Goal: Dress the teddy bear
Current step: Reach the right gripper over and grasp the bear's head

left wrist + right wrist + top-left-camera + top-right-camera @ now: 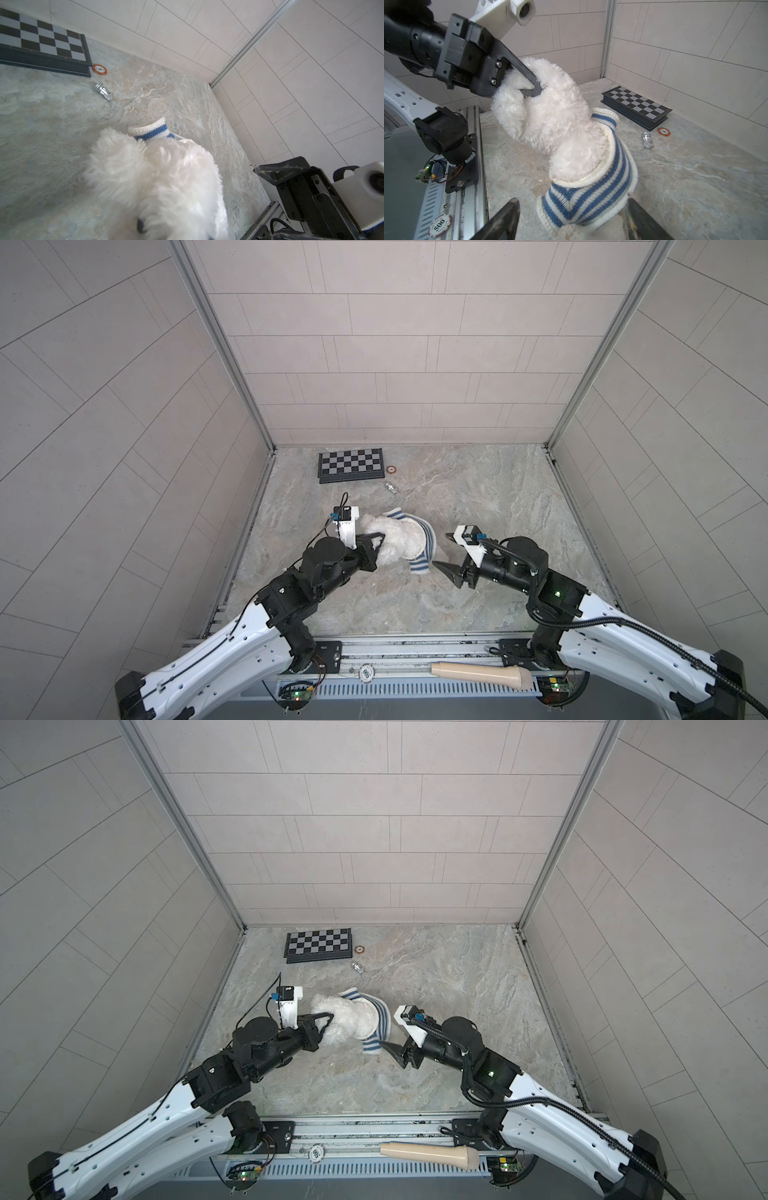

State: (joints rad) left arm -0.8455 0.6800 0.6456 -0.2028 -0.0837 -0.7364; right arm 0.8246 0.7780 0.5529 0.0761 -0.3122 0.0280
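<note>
White fluff marks the teddy bear [388,541], which sits near the middle of the marble-patterned bench [478,497], between the two arms; in the right wrist view it is propped up at a tilt [550,116]. A blue-and-cream striped knit sweater [591,193] wraps the end of it that faces the right arm, with one sleeve sticking out toward the back wall and the other toward the front; the rest of the fur is bare.

The left claw [536,88] is pinched narrow on the fur at the bear's uncovered end, its dark fingers sunk into the pile; which part of the bear it grips is hard to tell.

The right claw [440,549] stands wide and holds nothing; its tips sit just beside the sweater's hem, and the wrist view shows the knit between the two fingers.

Well apart, by the back wall, lies a black-and-grey chessboard [351,464]; a red poker chip [391,469] lies just beside its right edge, and a silver chess piece [391,487] lies toppled near it.
</note>
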